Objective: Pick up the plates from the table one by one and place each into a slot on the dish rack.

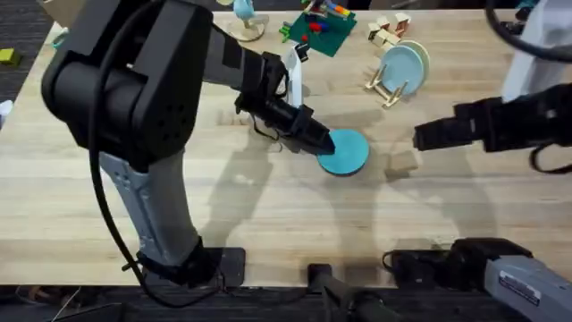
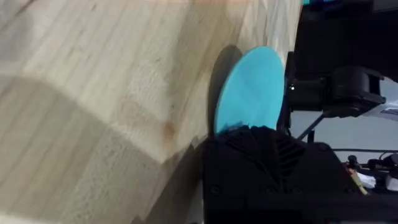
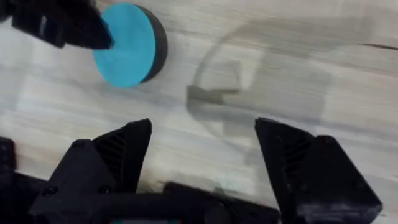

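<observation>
Turquoise plate (image 1: 346, 151) pinched by left pincer (image 1: 320, 141), arm reaching across table (image 1: 268, 215).

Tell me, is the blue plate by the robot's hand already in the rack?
Not yet. The turquoise plate is over the table, gripped at its edge by the left gripper. The dish rack holds a pale blue plate.

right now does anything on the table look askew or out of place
Nothing looks spilled or damaged. The turquoise plate is held just above the table, with the left gripper at its edge. The dish rack stands upright, holding a pale blue plate.
</observation>
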Robot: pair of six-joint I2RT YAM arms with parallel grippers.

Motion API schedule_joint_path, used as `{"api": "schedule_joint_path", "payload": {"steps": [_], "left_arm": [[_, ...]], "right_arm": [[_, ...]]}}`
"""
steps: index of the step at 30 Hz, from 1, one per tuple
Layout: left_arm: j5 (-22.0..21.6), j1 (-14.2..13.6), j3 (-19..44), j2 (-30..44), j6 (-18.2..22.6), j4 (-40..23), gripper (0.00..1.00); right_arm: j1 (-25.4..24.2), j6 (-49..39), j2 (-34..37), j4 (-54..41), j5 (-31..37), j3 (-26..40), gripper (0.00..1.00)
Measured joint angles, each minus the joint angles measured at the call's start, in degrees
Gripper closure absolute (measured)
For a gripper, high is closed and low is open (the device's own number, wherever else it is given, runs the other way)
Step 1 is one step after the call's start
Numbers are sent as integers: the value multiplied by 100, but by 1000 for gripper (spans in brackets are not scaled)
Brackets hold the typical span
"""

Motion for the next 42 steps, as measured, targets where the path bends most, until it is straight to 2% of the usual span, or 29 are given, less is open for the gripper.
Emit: {"api": "schedule_joint_path", "payload": {"steps": [14, 15, 20, 29, 42], "left_arm": [[-22, 0, 2, 0, -2, 0, 958], [-39, -2, 4, 0, -2, 2, 959], [-60, -5, 9, 0, -32, 9, 959], [-80, -7, 9, 0, -325, 92, 958], [-172, -49, 31, -16, -476, 105, 959]], "right_arm": [[0, 1100, 0, 2125, -1391, -1562, 5], [0, 1403, 0, 2625, -1762, -1958, 5], [0, 1696, 0, 2943, -1962, -2315, 5], [0, 2077, 0, 3682, -2245, -2863, 5], [0, 2767, 0, 4571, -2368, -3531, 7]]}}
